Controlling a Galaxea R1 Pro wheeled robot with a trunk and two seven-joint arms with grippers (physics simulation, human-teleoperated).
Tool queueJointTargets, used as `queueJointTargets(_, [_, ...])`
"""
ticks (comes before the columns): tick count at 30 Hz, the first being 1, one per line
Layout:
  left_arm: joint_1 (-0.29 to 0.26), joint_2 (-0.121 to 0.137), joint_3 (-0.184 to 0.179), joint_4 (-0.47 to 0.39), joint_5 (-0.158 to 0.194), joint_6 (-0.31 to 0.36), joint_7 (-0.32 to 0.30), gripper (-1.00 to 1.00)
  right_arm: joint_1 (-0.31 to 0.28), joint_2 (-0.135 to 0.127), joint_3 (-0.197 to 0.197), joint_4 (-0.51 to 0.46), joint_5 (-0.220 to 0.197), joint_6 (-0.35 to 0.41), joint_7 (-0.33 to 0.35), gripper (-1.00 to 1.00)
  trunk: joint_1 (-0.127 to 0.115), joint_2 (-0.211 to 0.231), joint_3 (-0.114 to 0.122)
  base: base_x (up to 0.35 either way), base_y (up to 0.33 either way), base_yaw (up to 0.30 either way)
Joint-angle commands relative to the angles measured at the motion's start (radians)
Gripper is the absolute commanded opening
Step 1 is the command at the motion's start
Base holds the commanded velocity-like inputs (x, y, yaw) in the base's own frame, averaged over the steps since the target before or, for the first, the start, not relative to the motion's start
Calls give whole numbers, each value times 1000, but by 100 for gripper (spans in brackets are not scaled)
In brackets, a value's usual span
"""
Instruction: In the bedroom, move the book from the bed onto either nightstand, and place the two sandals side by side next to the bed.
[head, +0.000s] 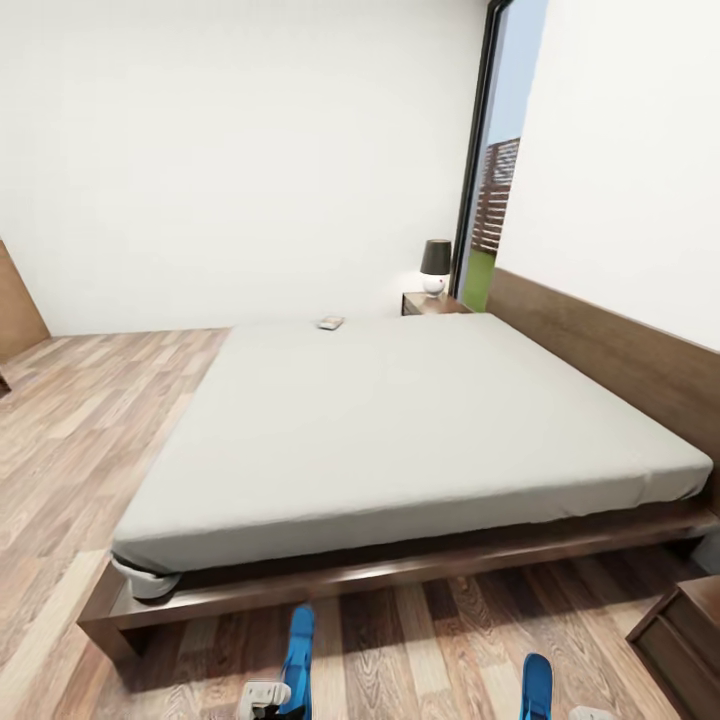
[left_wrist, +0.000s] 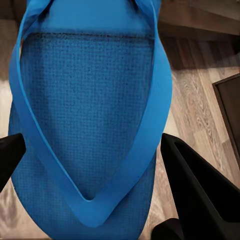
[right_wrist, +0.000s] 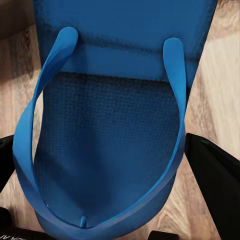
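1. The bedroom has white walls, a wood-plank floor (head: 80, 440) and a tall dark-framed window (head: 490, 150) in the far right corner.
2. The bed (head: 400, 420) takes up the middle of the head view: a pale-grey mattress on a dark-brown frame, with the headboard (head: 610, 350) along the right wall.
3. A nightstand (head: 432, 303) stands at the far corner of the bed by the window, with a dark-shaded lamp (head: 435, 265) on its top. Part of another dark cabinet (head: 690, 630) shows by the near right corner of the bed.
4. The left sandal (head: 298, 650) shows over the floor in front of the bed's near edge, the right sandal (head: 536, 688) well apart from it to the right.
5. The left gripper (left_wrist: 90, 150) has a black finger on each side of the left sandal, seemingly clamping it by its edges.
6. The right gripper (right_wrist: 97, 155) flanks the right sandal the same way, apparently gripping it.
7. The book (head: 331, 322) lies on the mattress at the bed's far edge, left of the nightstand.
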Motion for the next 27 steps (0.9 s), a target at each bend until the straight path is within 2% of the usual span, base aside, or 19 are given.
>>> queueJointTargets(1, [-1, 0, -8, 2, 8, -6, 0, -100, 0, 0, 1, 1, -4, -3, 4, -100, 0, 0, -1, -13, 0, 283])
queueJointTargets(23, [-1, 0, -8, 2, 8, -6, 1, -100, 0, 0, 1, 0, -10, 0, 6, -100, 0, 0, -1, -1, 0, 282])
queueJointTargets(27, [-1, -1, -8, 2, 8, -6, 1, -100, 0, 0, 0, 1, -14, 0, 7, -100, 0, 0, -1, 0, 0, 81])
